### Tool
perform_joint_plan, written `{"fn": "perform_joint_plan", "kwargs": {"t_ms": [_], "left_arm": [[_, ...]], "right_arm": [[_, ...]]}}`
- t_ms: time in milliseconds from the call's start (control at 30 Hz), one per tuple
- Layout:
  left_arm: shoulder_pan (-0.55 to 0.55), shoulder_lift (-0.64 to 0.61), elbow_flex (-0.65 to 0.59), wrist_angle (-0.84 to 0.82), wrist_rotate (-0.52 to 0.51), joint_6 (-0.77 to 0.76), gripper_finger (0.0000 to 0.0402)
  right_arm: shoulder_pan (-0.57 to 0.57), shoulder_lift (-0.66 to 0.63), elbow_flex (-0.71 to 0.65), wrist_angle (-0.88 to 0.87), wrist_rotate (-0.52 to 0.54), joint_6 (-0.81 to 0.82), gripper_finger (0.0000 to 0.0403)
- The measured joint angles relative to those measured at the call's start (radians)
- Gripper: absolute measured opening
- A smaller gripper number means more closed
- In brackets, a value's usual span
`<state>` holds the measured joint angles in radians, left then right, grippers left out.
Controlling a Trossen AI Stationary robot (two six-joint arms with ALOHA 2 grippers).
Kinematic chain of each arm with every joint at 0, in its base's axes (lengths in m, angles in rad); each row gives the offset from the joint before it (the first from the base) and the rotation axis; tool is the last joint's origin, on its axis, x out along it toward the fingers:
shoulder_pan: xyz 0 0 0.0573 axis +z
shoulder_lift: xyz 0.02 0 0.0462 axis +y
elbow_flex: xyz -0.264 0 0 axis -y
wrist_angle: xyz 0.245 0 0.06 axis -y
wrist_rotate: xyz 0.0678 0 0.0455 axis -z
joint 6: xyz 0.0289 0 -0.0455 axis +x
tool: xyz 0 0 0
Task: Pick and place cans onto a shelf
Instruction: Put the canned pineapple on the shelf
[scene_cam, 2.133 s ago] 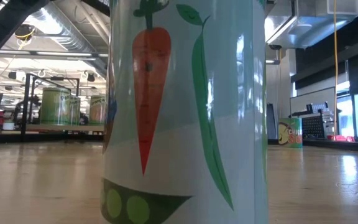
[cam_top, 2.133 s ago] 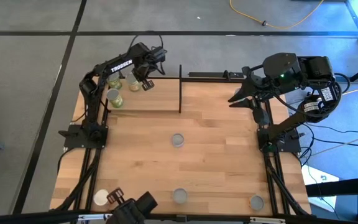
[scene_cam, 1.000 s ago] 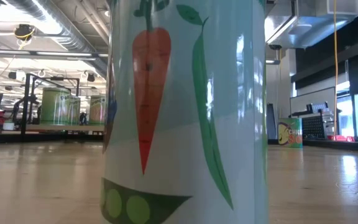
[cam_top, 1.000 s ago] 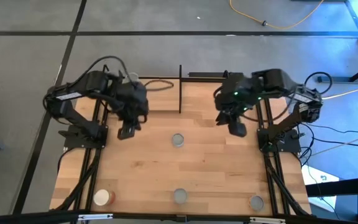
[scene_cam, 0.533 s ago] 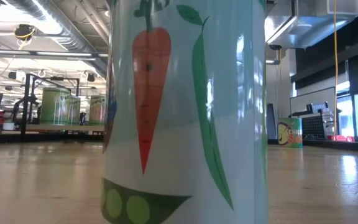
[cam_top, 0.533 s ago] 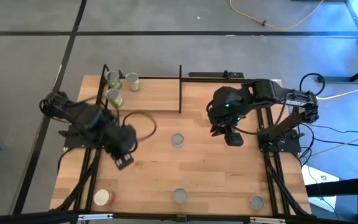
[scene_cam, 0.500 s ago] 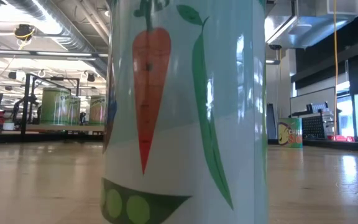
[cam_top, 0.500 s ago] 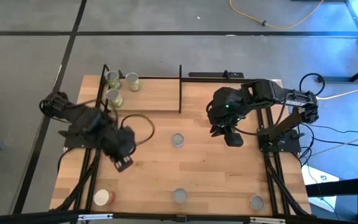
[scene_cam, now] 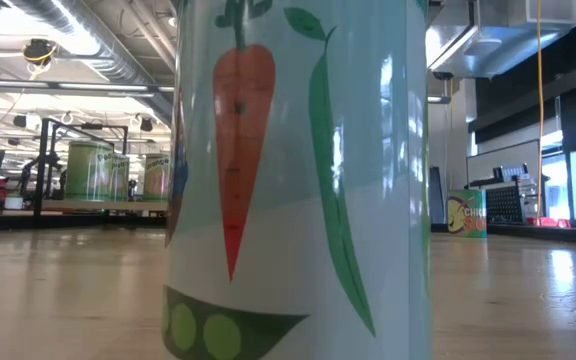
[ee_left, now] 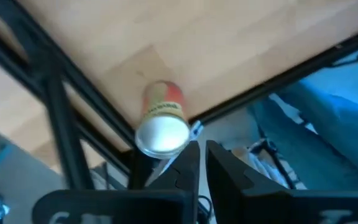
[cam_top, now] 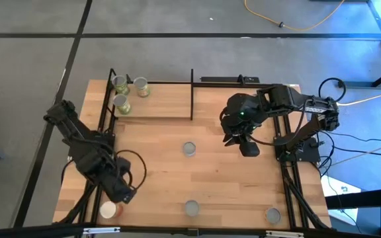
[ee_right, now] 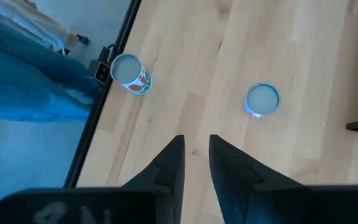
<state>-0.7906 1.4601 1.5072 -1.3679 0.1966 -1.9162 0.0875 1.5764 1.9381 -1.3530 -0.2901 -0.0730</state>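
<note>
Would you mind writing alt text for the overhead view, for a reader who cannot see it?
The left gripper hangs beside a red-labelled can at the table's near-left corner, while the right gripper hovers right of a can mid-table. Three cans stand on the shelf at far left; two more stand along the near edge.

Carrot-and-pea-pod label on can (scene_cam: pixel 298 180)

No words, brands or numbers can be read. The can (scene_cam: pixel 298 180) filling the low view carries only pictures on its label: a carrot, a pea pod and peas. Lettering on a far box (scene_cam: pixel 465 213) is too small.
</note>
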Motion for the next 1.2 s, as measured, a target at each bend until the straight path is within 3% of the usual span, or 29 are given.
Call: {"fn": "perform_joint_plan", "kwargs": {"t_ms": [367, 600, 833, 1200], "left_arm": [[-0.067, 0.0, -0.169, 0.157, 0.097, -0.156, 0.0048], [-0.138, 0.0, -0.241, 0.38, 0.024, -0.317, 0.0049], [-0.183, 0.0, -0.248, 0.437, -0.111, -0.412, 0.0047], [-0.245, 0.065, -0.248, 0.446, -0.101, -0.482, 0.0049]], "right_arm": [[0.0, 0.0, 0.0, 0.056, 0.0, 0.046, 0.0076], [0.0, 0.0, 0.0, 0.063, 0.0, 0.084, 0.0076], [0.0, 0.0, 0.0, 0.062, 0.001, 0.094, 0.0076], [0.0, 0.0, 0.0, 0.063, 0.001, 0.096, 0.0076]]}}
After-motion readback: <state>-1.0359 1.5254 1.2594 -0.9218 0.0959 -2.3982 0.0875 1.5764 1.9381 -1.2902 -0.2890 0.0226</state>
